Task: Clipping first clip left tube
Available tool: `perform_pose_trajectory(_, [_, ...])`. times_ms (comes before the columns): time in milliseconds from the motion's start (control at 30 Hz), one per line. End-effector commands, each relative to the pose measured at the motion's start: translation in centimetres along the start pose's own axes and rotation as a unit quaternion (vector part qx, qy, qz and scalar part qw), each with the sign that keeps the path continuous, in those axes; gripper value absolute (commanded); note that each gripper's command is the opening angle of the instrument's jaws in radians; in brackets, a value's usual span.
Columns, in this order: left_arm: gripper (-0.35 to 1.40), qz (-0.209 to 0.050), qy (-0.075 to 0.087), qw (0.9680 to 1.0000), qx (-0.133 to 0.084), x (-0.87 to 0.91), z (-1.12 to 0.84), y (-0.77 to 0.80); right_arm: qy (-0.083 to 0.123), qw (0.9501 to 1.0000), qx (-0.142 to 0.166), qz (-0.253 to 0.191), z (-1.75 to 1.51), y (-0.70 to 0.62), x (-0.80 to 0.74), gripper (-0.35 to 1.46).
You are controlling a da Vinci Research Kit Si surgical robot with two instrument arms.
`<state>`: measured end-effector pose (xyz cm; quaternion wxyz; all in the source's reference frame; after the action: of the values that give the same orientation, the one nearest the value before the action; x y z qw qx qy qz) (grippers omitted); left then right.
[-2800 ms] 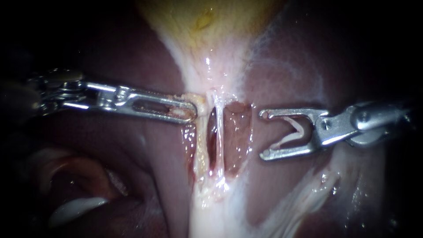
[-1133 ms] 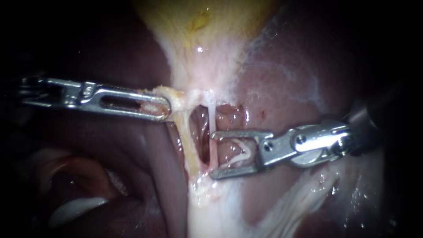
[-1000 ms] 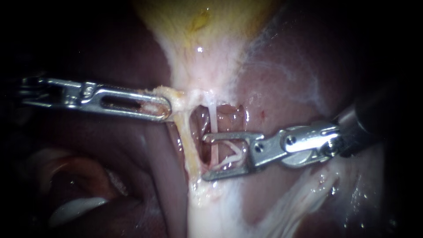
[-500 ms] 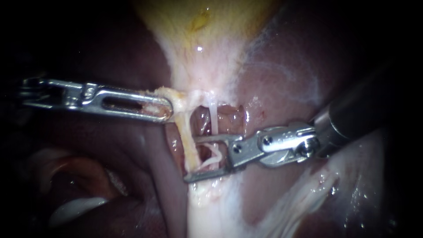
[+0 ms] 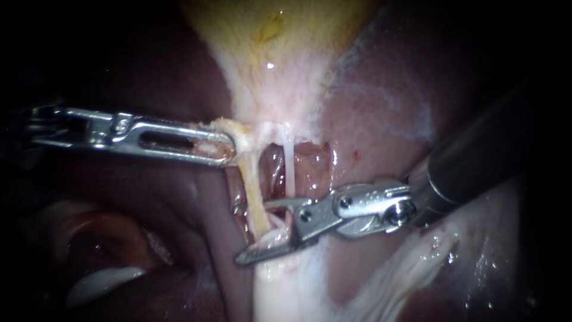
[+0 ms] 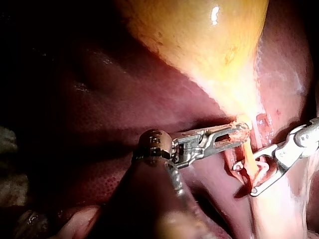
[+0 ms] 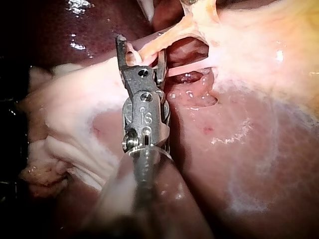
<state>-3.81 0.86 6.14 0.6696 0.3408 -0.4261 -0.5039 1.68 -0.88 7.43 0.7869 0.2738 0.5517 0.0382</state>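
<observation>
As the endoscope shows it, my left instrument (image 5: 221,149) has its pincer clamped on a yellowish tag of tissue (image 5: 238,134) just under the gallbladder (image 5: 280,36), holding the left tube (image 5: 253,191) out from the liver (image 5: 381,137). My right instrument (image 5: 239,234) comes in low from the right with its pincer open. A white clip (image 5: 275,229) is seated inside and the left tube runs between the two halves. I read this as the placing step, with the clip not yet squeezed.

From the left wrist, my pincer lies almost level and the tube (image 6: 247,159) drops into the other pincer.

From the right wrist, my shaft points straight ahead and the tube (image 7: 159,42) crosses the open mouth. Next, I judge: square up across the tube, then close fully.
</observation>
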Motion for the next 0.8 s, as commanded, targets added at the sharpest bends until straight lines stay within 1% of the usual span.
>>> perform_pose_trajectory(33, [-0.35,0.000,0.000,1.0000,0.000,0.00,0.01,0.01,-0.001,1.0000,-0.001,-0.001,0.02,0.00,-0.01,0.45])
perform_pose_trajectory(267, [-0.35,0.000,0.000,1.0000,0.000,0.00,0.01,0.00,0.000,1.0000,-0.001,0.001,0.07,0.01,-0.03,0.45])
perform_pose_trajectory(367, [-0.35,0.000,0.000,1.0000,0.000,0.00,0.01,0.00,0.000,1.0000,-0.001,0.001,0.07,0.02,-0.03,0.42])
perform_pose_trajectory(433, [-0.35,0.000,0.000,1.0000,0.000,0.00,0.01,0.00,0.000,1.0000,-0.001,0.001,0.07,0.02,-0.03,0.37])
perform_pose_trajectory(500, [-0.35,0.000,0.000,1.0000,0.000,0.00,0.01,0.00,0.001,1.0000,0.001,0.000,0.05,0.01,-0.03,0.20])
perform_pose_trajectory(600, [-0.35,0.000,0.000,1.0000,0.000,0.00,0.01,0.00,0.000,0.9999,-0.010,0.000,0.02,0.01,-0.03,-0.15])
perform_pose_trajectory(667, [-0.35,0.000,0.000,1.0000,0.000,0.00,0.01,0.00,0.000,0.9999,-0.011,0.001,0.01,0.00,-0.04,-0.34])
perform_pose_trajectory(800, [-0.35,0.000,0.000,1.0000,0.000,0.00,0.01,0.01,0.000,0.9998,-0.012,0.013,-0.02,0.01,-0.04,-0.35])
